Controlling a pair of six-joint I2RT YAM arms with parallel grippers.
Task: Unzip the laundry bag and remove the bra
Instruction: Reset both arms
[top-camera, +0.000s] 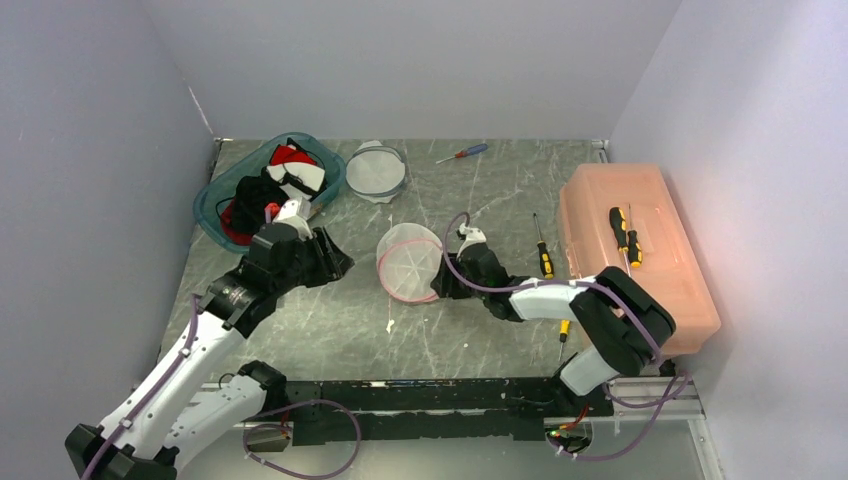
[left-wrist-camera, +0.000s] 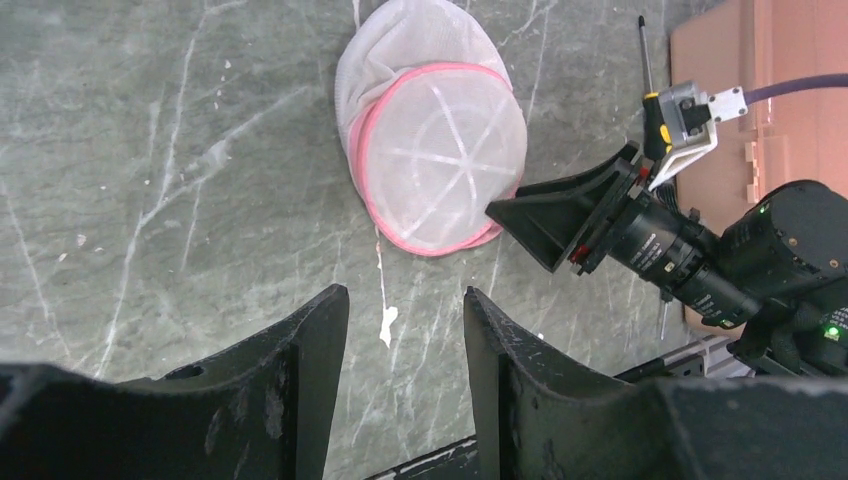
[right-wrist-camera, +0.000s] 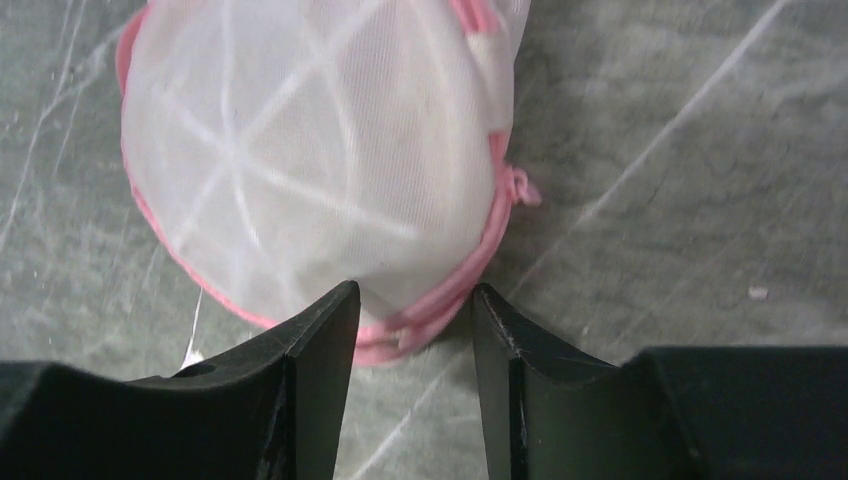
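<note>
The laundry bag is laid near the middle of the table. It is a round dome of fine white mesh, with white ribs like spokes and a pink rim. No long axis can be told. Its flat round face is tilted up toward the near side. The right gripper is set astride the rim, jaws half open; whether it is pinched cannot be told. The left gripper is held over the stone-patterned surface, half open and empty.
</note>
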